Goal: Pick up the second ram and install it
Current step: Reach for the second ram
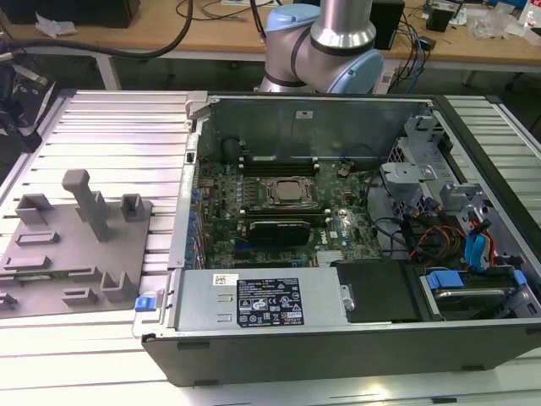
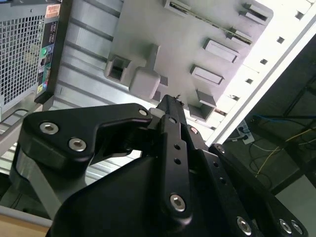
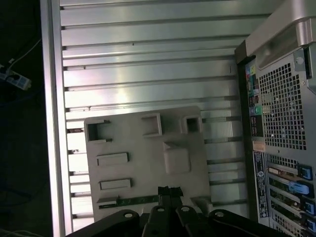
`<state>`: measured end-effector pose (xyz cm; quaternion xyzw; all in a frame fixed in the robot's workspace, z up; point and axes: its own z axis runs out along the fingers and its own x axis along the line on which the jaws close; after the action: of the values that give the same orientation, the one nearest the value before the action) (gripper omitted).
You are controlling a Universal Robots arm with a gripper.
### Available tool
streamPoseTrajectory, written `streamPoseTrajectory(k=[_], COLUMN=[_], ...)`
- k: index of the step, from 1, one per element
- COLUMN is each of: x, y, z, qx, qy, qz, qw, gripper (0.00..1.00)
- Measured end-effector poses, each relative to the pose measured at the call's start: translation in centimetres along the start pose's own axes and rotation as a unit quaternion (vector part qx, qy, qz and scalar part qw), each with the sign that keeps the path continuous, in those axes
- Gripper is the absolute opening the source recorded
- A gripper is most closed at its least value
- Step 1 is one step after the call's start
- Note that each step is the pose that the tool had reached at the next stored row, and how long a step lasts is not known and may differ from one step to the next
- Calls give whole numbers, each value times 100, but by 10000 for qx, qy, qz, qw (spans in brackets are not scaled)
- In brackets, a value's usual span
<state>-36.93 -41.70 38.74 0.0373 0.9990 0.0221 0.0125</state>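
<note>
Where the second ram [image 3: 133, 201] lies near the tray [image 3: 148, 148] edge — claw [image 3: 170, 190] hovers.

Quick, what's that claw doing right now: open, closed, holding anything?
Gripper: looks closed, holding nothing; in the first wrist view the second ram lies on the grey holder tray.

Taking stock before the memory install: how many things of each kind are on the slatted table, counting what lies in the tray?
grey holder tray: 1
green ram stick, lying in the tray: 1
open computer case: 1
Total: 3
</note>
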Motion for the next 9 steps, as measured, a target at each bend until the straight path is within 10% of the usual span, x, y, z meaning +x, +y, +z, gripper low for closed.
streamPoseTrajectory(k=[9], x=[94], y=[-105], z=[2], qx=[0], qy=[0], qz=[-1], qw=[10000], gripper=[11])
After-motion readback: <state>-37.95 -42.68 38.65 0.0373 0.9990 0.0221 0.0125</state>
